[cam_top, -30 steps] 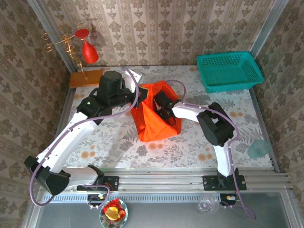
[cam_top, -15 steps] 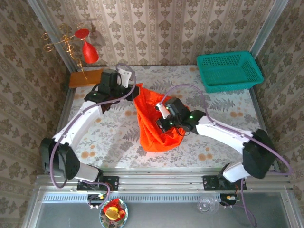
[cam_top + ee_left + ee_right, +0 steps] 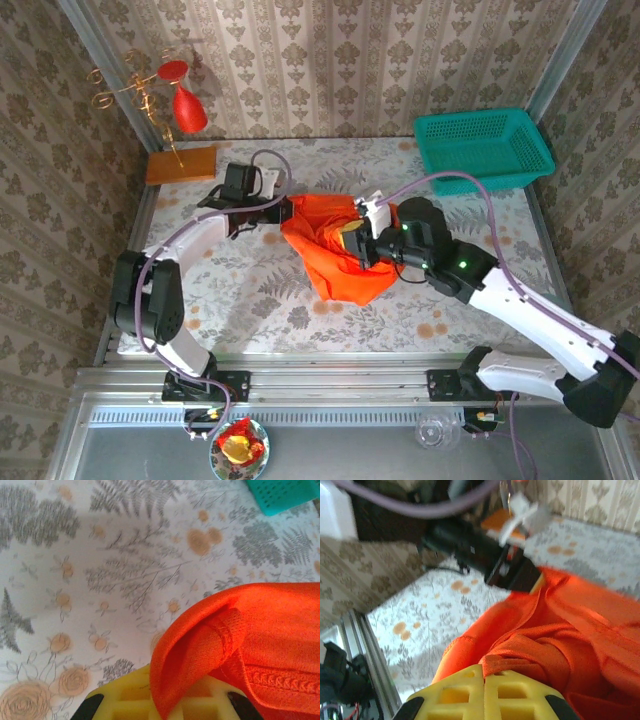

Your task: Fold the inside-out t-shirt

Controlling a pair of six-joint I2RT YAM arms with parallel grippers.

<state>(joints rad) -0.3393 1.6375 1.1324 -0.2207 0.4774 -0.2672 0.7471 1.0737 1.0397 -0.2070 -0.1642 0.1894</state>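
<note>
Your left fingers (image 3: 125, 702) pinch a hem of the inside-out t-shirt (image 3: 335, 270), and your right fingers (image 3: 465, 692) are clamped on another fold. The cloth is bunched between them over the bench (image 3: 240, 290).

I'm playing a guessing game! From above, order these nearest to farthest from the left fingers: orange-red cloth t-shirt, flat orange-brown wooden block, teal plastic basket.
1. Orange-red cloth t-shirt, pinched in the left fingers.
2. Flat orange-brown wooden block, back left.
3. Teal plastic basket, back right corner.
</note>
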